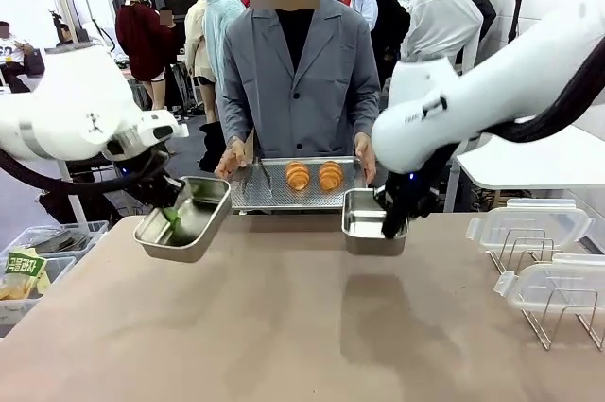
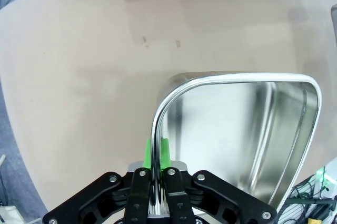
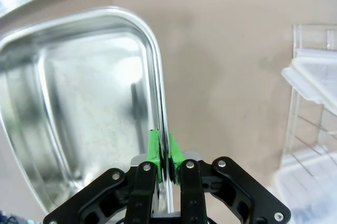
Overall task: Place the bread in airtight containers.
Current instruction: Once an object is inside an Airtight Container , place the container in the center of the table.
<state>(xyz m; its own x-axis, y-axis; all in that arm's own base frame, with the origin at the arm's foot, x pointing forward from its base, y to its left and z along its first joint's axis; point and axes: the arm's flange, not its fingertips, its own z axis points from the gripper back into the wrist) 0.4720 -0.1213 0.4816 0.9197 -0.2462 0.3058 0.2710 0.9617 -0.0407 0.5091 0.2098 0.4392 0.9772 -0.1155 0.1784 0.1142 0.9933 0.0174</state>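
Observation:
Two golden-orange rolls of bread (image 1: 314,175) lie side by side on a long perforated steel tray (image 1: 255,189) that a person holds at the table's far edge. My left gripper (image 1: 171,217) is shut on the rim of one empty steel airtight container (image 1: 194,218), held tilted above the table at the left; in the left wrist view the green pads (image 2: 165,152) pinch that container's wall (image 2: 231,124). My right gripper (image 1: 392,227) is shut on the rim of the other empty container (image 1: 364,222), right of centre, with its wall (image 3: 84,103) clamped between the pads (image 3: 152,147).
A wire rack (image 1: 558,293) at the right holds two clear white-rimmed lids (image 1: 529,227). The person's hands (image 1: 230,161) grip both ends of the tray. Plastic bins (image 1: 38,260) stand off the table's left edge. The near half of the brown tabletop (image 1: 284,326) is bare.

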